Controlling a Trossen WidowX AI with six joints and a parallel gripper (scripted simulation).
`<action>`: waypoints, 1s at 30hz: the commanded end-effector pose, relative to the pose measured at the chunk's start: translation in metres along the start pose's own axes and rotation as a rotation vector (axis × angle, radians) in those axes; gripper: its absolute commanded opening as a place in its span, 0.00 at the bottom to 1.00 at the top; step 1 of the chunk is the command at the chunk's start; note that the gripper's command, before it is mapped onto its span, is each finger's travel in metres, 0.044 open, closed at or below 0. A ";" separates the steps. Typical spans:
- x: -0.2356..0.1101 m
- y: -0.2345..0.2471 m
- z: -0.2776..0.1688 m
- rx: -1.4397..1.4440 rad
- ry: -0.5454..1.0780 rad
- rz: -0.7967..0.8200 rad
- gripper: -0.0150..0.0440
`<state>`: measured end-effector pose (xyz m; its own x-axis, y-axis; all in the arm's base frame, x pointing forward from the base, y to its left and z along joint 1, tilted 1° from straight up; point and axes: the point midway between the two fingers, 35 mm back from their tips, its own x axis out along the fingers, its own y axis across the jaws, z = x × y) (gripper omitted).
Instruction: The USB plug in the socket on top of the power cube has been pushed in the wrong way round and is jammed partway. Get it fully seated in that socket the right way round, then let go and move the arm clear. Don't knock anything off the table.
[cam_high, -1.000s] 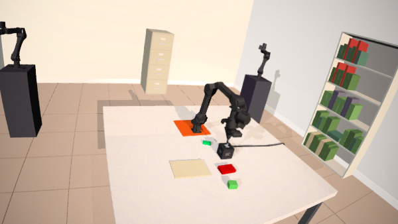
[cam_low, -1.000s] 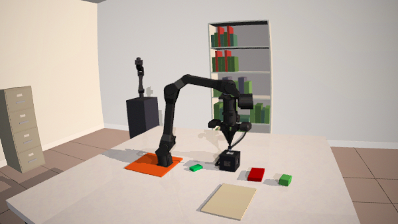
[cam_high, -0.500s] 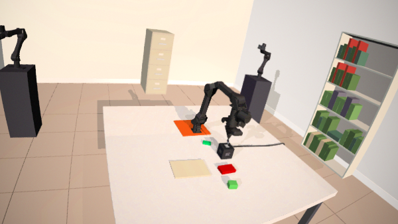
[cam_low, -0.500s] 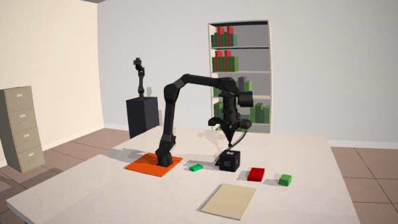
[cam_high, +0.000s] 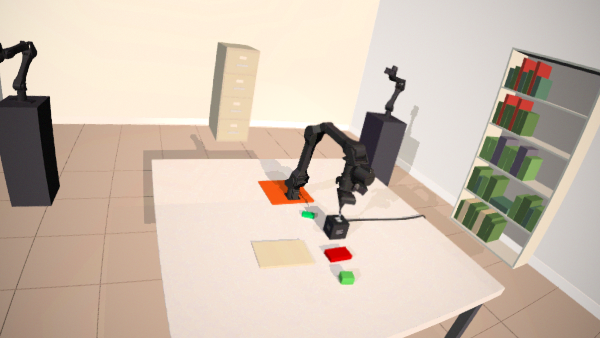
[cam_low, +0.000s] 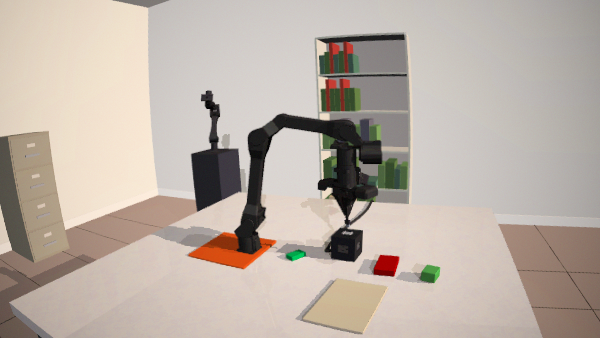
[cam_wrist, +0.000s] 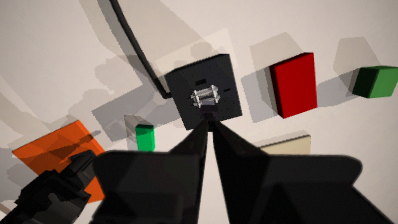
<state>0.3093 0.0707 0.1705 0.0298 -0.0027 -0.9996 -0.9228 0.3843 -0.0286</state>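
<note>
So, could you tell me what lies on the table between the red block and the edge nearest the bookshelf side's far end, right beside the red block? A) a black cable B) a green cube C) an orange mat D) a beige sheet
B: in the exterior view the green cube sits just past the red block, apart from it, on the side away from the power cube.
</note>
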 end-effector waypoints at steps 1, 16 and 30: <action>0.000 0.000 0.000 0.107 0.000 -0.001 0.25; 0.000 0.000 0.000 0.500 -0.001 -0.001 0.25; 0.000 0.000 0.000 0.867 -0.001 -0.001 0.25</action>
<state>0.3093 0.0707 0.1704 0.0296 -0.0028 -0.9996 -0.3807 0.9246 -0.0139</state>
